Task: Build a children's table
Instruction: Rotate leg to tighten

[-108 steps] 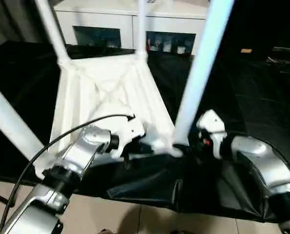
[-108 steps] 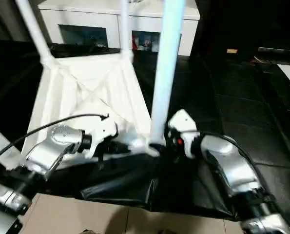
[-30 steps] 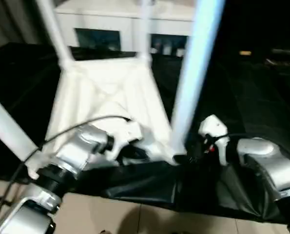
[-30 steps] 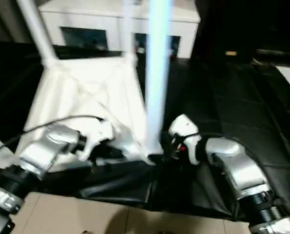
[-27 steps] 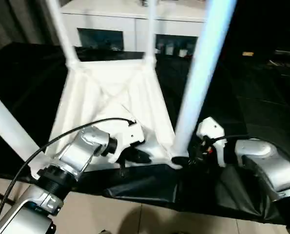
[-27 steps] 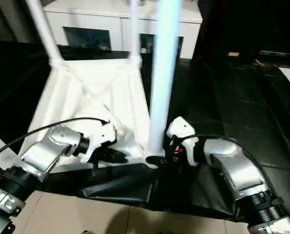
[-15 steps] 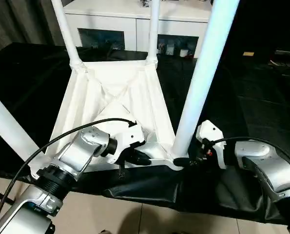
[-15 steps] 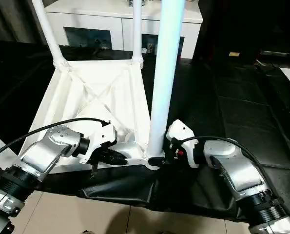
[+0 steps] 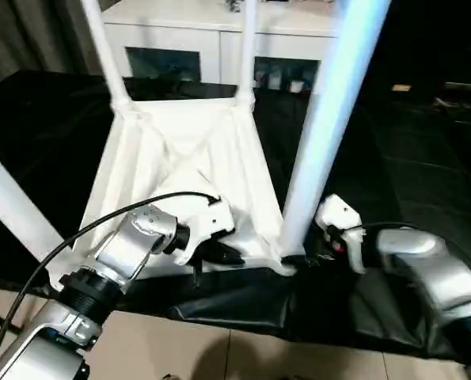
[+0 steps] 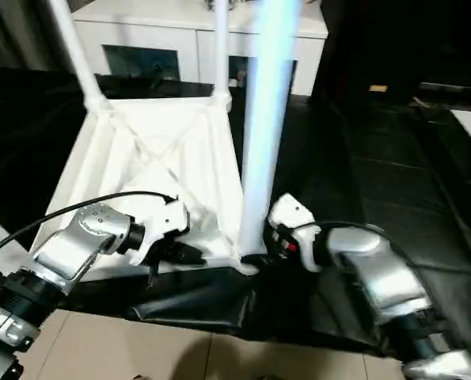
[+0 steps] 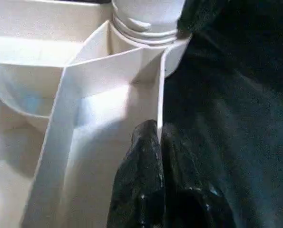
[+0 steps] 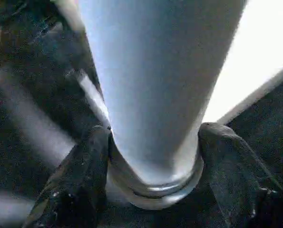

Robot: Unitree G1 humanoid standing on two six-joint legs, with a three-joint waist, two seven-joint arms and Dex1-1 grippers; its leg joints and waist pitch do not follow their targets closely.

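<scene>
The children's table lies upside down on black cloth, its white tabletop (image 9: 180,150) showing the ribbed underside. Legs stand in the corner sockets: far left (image 9: 104,55), far right (image 9: 247,47), near left (image 9: 9,206) and the big near right leg (image 9: 330,119). My left gripper (image 9: 233,256) is shut on the tabletop's near rim (image 11: 159,95), its fingers (image 11: 143,147) pinching the thin wall just short of the near right socket. My right gripper (image 9: 298,257) holds the base of the near right leg (image 12: 155,95), one finger (image 12: 84,175) pressed on each side above the socket.
A white cabinet (image 9: 172,32) with dark glass doors stands behind the table. The black cloth (image 9: 409,158) spreads to the right and hangs over the near edge above a tiled floor (image 9: 219,356). A black cable (image 9: 77,237) loops from my left forearm.
My right gripper's fingers have closed in on the base of the near right leg. The left gripper keeps its hold on the rim. The camera has shifted a little.
</scene>
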